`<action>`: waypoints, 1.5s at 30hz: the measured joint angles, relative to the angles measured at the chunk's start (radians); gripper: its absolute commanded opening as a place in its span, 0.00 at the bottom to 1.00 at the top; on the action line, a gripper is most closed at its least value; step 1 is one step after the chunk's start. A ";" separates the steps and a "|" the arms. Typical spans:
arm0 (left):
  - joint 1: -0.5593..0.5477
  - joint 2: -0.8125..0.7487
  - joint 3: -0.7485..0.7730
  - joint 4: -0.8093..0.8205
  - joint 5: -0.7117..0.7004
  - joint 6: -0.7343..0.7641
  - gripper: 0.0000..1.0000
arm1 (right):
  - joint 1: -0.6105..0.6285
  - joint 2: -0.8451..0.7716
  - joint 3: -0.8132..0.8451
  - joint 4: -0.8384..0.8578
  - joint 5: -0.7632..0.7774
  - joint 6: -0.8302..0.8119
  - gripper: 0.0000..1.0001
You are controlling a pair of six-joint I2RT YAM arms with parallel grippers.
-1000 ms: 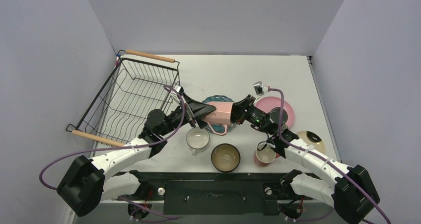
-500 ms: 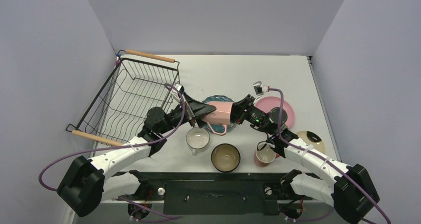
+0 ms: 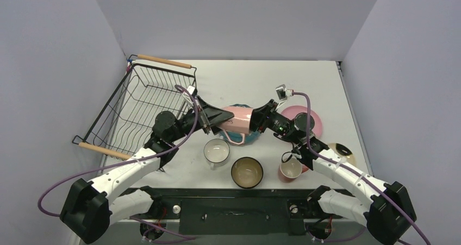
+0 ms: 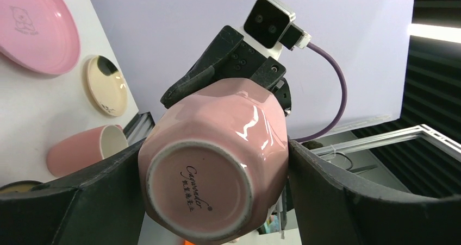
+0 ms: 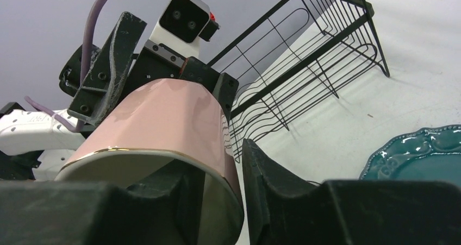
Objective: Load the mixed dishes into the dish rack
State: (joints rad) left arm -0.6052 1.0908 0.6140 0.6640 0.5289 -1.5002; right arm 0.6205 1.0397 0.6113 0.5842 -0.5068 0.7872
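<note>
A pink mug (image 3: 237, 118) hangs on its side in the air above the teal scalloped plate (image 3: 251, 140). My left gripper (image 3: 229, 120) is shut on its base end, and both fingers press the mug's (image 4: 217, 163) sides in the left wrist view. My right gripper (image 3: 253, 123) straddles the rim of the mug (image 5: 163, 120). One finger is inside and one outside, and slim gaps show at the wall. The black wire dish rack (image 3: 141, 106) stands empty to the left.
On the table sit a white mug (image 3: 216, 151), a dark bowl with cream inside (image 3: 247, 171), a second pink mug (image 3: 291, 169), a pink plate (image 3: 314, 123) and a cream plate (image 3: 342, 152). The rack's near rim (image 5: 304, 55) is close to the held mug.
The left jaws have narrowed onto the mug's base. Both grippers and the mug have risen a little. The right jaws have loosened off the rim.
</note>
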 measured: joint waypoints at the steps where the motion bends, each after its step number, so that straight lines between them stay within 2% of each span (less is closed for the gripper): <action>1: 0.005 -0.008 0.000 -0.009 0.001 0.014 0.00 | 0.001 -0.003 0.000 -0.007 0.005 0.003 0.37; 8: 0.027 -0.041 0.009 -0.116 0.000 0.062 0.00 | 0.002 -0.018 0.001 -0.039 0.042 0.006 0.51; 15: 0.033 -0.072 0.165 -0.425 -0.039 0.229 0.00 | 0.002 -0.063 0.001 -0.110 0.087 -0.013 0.72; 19: 0.034 -0.095 0.278 -0.591 -0.092 0.354 0.00 | 0.002 -0.139 0.001 -0.166 0.118 -0.047 0.80; 25: 0.037 -0.110 0.377 -0.769 -0.165 0.506 0.00 | 0.002 -0.266 0.004 -0.280 0.232 -0.121 0.80; 29: 0.037 -0.107 0.470 -0.964 -0.253 0.635 0.00 | 0.002 -0.317 -0.005 -0.328 0.313 -0.156 0.80; 32: 0.038 -0.107 0.563 -1.100 -0.362 0.749 0.00 | 0.002 -0.348 -0.025 -0.354 0.354 -0.174 0.79; 40: 0.042 -0.074 0.732 -1.333 -0.707 0.999 0.00 | 0.002 -0.364 -0.036 -0.423 0.408 -0.211 0.78; 45: 0.076 -0.020 0.758 -1.360 -0.900 1.145 0.00 | 0.002 -0.378 -0.046 -0.436 0.417 -0.215 0.77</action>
State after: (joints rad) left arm -0.5289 1.0710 1.3720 -0.6956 -0.3706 -0.3553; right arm 0.6224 0.6617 0.5655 0.1482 -0.0898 0.5720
